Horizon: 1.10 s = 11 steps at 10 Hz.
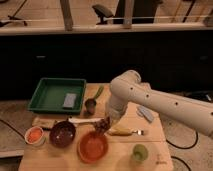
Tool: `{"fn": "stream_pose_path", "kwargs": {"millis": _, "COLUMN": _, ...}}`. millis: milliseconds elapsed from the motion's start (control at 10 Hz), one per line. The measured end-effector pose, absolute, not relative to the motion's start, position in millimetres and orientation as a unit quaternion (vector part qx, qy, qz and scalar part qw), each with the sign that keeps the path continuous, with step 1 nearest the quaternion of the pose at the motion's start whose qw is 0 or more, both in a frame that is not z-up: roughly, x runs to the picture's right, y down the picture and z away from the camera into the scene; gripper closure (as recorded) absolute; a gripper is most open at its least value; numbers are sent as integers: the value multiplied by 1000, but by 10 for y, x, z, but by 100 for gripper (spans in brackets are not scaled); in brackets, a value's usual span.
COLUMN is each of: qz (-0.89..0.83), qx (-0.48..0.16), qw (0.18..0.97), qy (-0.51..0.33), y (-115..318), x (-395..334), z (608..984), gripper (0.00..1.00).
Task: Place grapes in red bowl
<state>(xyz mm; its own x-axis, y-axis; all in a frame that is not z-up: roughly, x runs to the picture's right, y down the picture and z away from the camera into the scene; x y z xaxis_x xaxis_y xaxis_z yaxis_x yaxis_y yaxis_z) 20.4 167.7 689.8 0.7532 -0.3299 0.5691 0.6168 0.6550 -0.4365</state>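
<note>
My gripper hangs at the end of the white arm, over the middle of the wooden table. It is shut on the grapes, a dark reddish-purple lump held well above the table. The grapes are above the far right rim of the red bowl, a round orange-red bowl near the table's front edge. The fingers themselves are mostly hidden behind the grapes and the wrist.
A dark purple bowl and a small white bowl with orange inside sit left of the red bowl. A green tray with a grey block stands back left, with a metal cup beside it. A banana and a green cup are to the right.
</note>
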Motion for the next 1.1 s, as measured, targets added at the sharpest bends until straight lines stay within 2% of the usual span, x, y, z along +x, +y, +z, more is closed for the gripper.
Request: {"fn": "stream_pose_path", "kwargs": {"millis": 1100, "qz": -324, "qx": -340, "qw": 841, "qy": -269, "y": 1969, "x": -44, "z": 6879, "gripper": 100}}
